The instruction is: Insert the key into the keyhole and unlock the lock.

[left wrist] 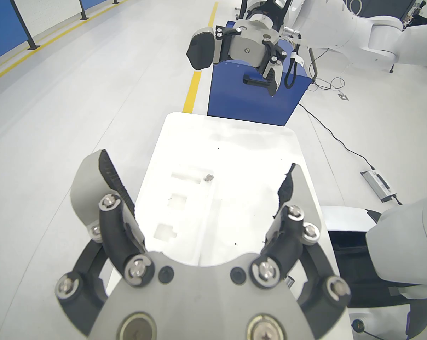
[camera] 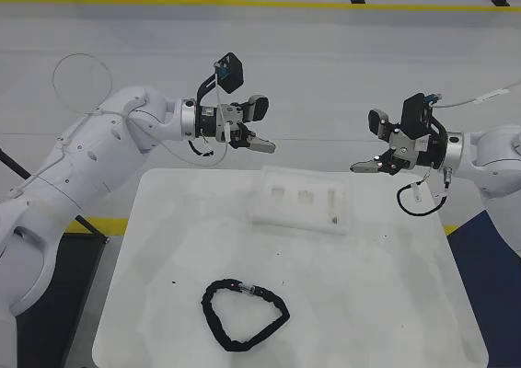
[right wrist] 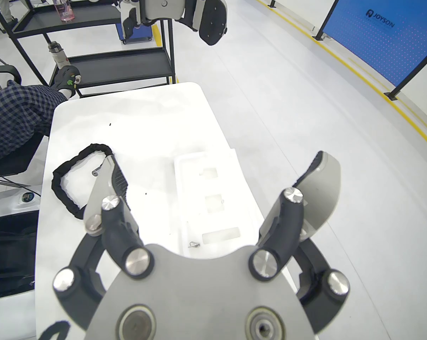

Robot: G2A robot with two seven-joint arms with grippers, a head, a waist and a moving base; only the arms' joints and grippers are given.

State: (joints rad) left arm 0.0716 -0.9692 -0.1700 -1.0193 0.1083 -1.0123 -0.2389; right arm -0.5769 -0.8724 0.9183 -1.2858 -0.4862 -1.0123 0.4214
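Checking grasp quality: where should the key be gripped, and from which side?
Probably from straight above, pinching the key across its head: it lies flat on the foam tray beside the long cutout, leaving no side access. The open right gripper is nearer.

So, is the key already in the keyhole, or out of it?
Out. The key lies on the white foam tray, apart from the black chain lock, which rests elsewhere on the table.

left end effector [camera: 265, 126] splayed, right end effector [camera: 367, 143] splayed
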